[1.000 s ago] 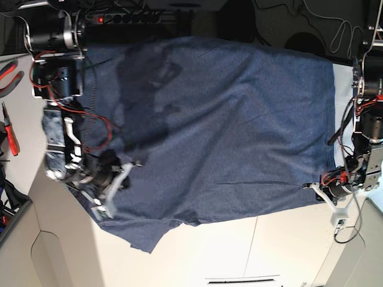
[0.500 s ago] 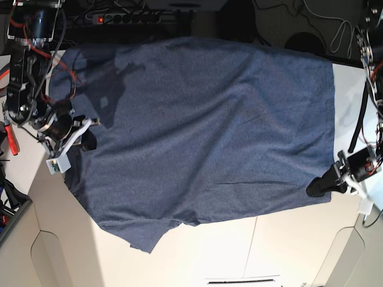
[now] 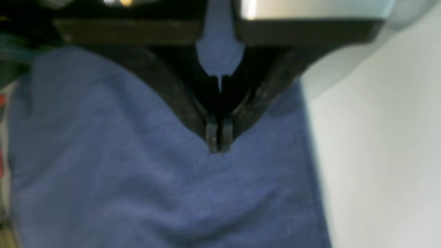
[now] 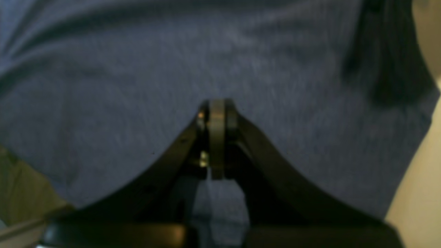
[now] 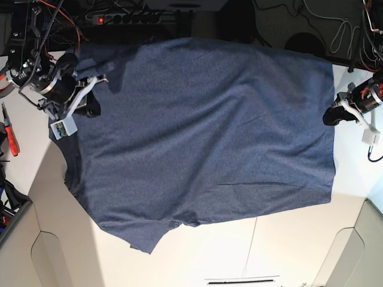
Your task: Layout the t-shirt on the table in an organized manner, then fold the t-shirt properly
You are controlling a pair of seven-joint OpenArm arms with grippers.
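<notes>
The navy t-shirt (image 5: 209, 131) lies spread flat over the white table (image 5: 209, 257), one corner flap pointing toward the near edge. My left gripper (image 5: 328, 118) is shut at the shirt's right-hand edge. In the left wrist view its tips (image 3: 218, 146) are pressed together over the blue cloth (image 3: 137, 189), with bare table (image 3: 379, 155) beside them. My right gripper (image 5: 94, 112) is shut over the shirt's left part. The right wrist view shows its closed tips (image 4: 217, 105) well above the fabric (image 4: 137, 69). No cloth shows between either pair of fingers.
A black power strip (image 5: 128, 18) and cables (image 5: 335, 30) lie beyond the table's far edge. Red-handled pliers (image 5: 11, 137) rest at the left. A thin dark line (image 5: 242, 279) marks the table near the front.
Both arms have moved toward the far side of the table along the shirt's side edges, staying shut. The shirt's left part, hidden under the arm before, now lies uncovered.
</notes>
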